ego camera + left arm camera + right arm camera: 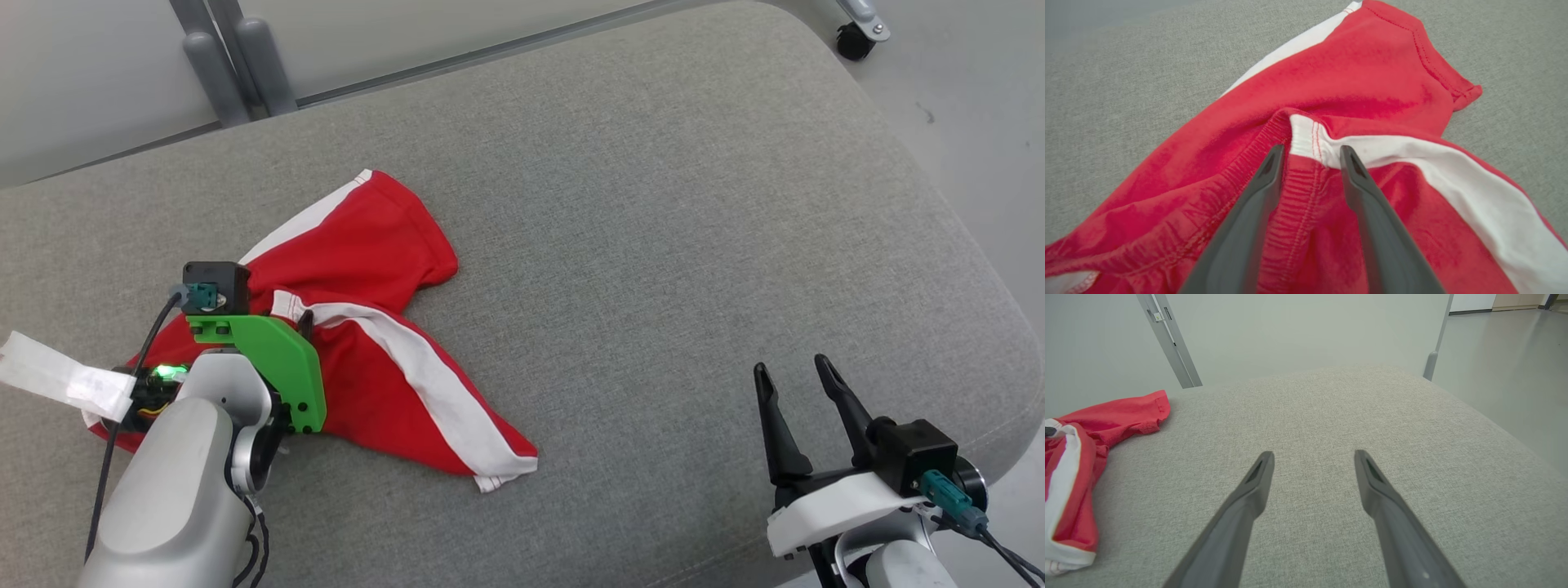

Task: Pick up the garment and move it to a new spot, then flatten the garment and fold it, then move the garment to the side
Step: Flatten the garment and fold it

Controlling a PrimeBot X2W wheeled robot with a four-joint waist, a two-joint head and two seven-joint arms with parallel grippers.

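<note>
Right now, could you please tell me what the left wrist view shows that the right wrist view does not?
Left wrist view, not the right: the elastic waistband of the shorts, bunched inside the left pincer. Right wrist view, not the left: the open right pincer above bare cushion, a grey post, the floor. Both: the red shorts with a white stripe, lying on the grey cushion.

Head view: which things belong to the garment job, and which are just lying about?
Job:
- red shorts, crumpled on the grey cushion
- left gripper, astride the waistband
- right gripper, open over bare cushion

Just there:
- grey frame posts behind the cushion
- caster wheel on the floor
</note>
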